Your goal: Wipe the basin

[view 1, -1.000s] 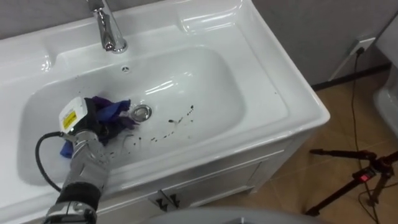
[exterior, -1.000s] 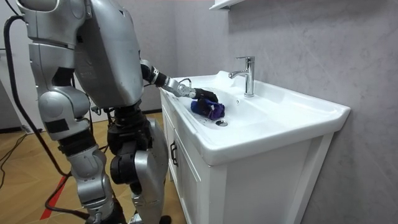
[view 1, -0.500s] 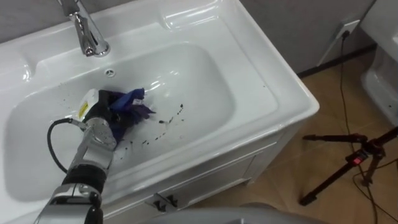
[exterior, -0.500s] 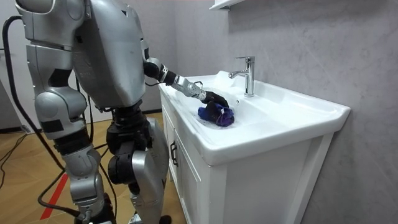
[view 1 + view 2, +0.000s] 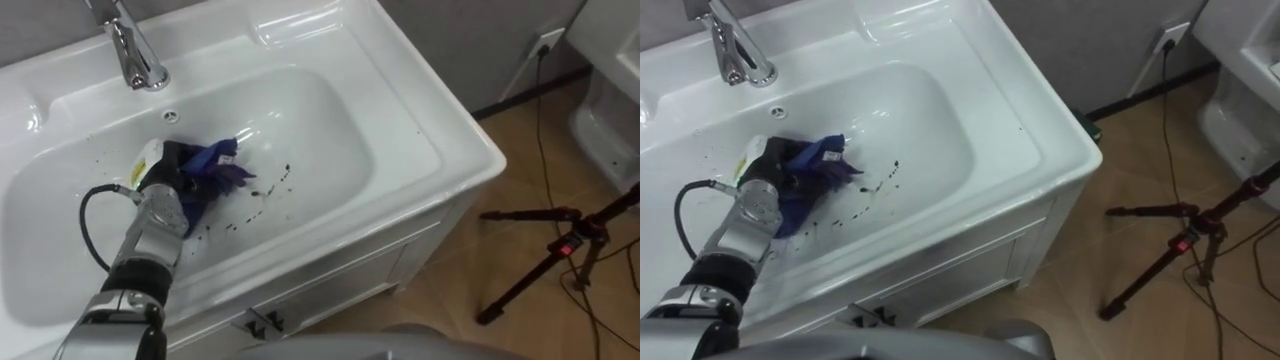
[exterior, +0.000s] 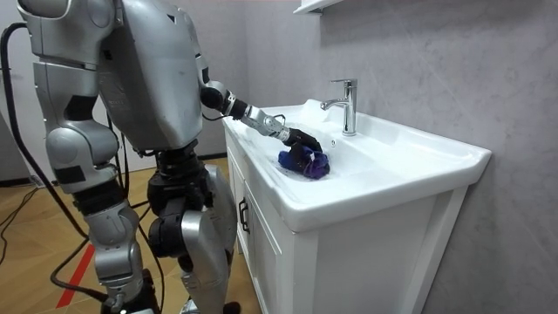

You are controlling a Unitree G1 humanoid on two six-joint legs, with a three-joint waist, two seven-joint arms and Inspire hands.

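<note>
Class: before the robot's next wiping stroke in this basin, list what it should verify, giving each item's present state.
1. Grip on cloth: ok; the left hand curls round the blue cloth.
2. Cloth contact: ok; it lies on the bottom of the basin.
3. Dirt gone: not ok; dark specks lie just to the right of the cloth.
4. Tap clearance: ok; the tap stands well behind the hand.
5. Cloth wet enough: cannot tell.
</note>
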